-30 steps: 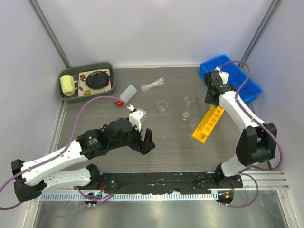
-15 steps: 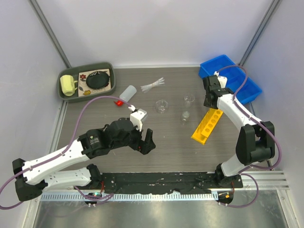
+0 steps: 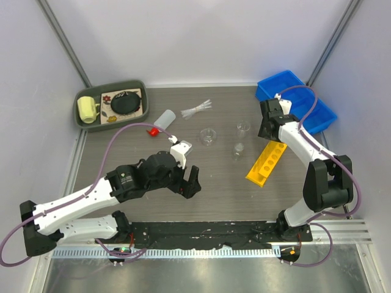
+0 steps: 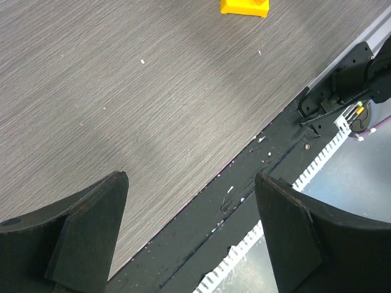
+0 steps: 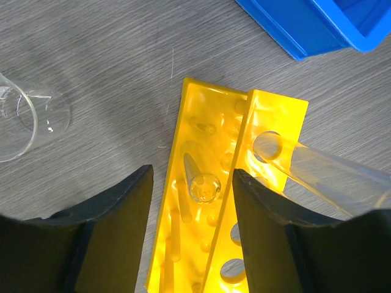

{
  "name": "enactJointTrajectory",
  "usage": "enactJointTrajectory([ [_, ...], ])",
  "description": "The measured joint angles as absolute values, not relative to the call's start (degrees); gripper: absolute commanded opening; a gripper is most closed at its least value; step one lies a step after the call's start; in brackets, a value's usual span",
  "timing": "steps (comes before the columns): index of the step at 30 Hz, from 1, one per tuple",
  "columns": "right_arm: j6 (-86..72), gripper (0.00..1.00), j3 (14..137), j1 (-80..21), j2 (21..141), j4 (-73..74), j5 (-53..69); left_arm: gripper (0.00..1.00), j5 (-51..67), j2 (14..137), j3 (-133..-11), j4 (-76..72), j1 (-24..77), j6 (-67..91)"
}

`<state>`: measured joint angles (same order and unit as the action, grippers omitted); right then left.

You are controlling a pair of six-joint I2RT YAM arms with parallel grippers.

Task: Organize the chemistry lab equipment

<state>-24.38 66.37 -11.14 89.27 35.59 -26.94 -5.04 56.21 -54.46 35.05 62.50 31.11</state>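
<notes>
Yellow rack [image 3: 267, 160]: one in the top view, lying slantwise, far end right under the right gripper [image 3: 269, 127], well apart from the left gripper [image 3: 190, 182].
Glass beakers: three from above, namely left beaker [image 3: 208, 136], far beaker [image 3: 243, 127] and near beaker [image 3: 237, 149]; all upright, between the two sets of fingers.
Squeeze bottle [image 3: 162, 119]: one, white, lying down beyond the left fingers, red cap [image 3: 151, 130] towards them.
Pipettes [image 3: 197, 110]: one loose bundle, too thin to count, further beyond those fingers.
Left fingers [image 4: 85, 226]: two in the left wrist view, spread wide, gripping nothing; bare table [image 4: 153, 91] between, only a rack corner ahead.
Right fingers [image 5: 116, 226]: two in the right wrist view, parted, pinching nothing, rack between the tips.
Clear tubes: two, visible only here. Standing tube [image 5: 203, 186] in the rack between the fingers; slanted tube [image 5: 324, 174] with mouth at a rack hole, body outside the right-hand finger.
Blue bin [image 5: 305, 24]: one, ahead of the fingers.
</notes>
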Motion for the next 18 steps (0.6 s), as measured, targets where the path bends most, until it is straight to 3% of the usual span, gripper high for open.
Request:
enactJointTrajectory([
  [12,-24.1,0.67,74.4,-13.0,85.4,39.4,-26.8,0.94,-11.0,61.2,-60.7,39.1,62.5,30.4],
  [18,-24.1,0.78,86.5,-13.9,86.8,43.0,-25.8,0.95,-13.3,63.2,-67.0,41.7,61.2,28.4],
])
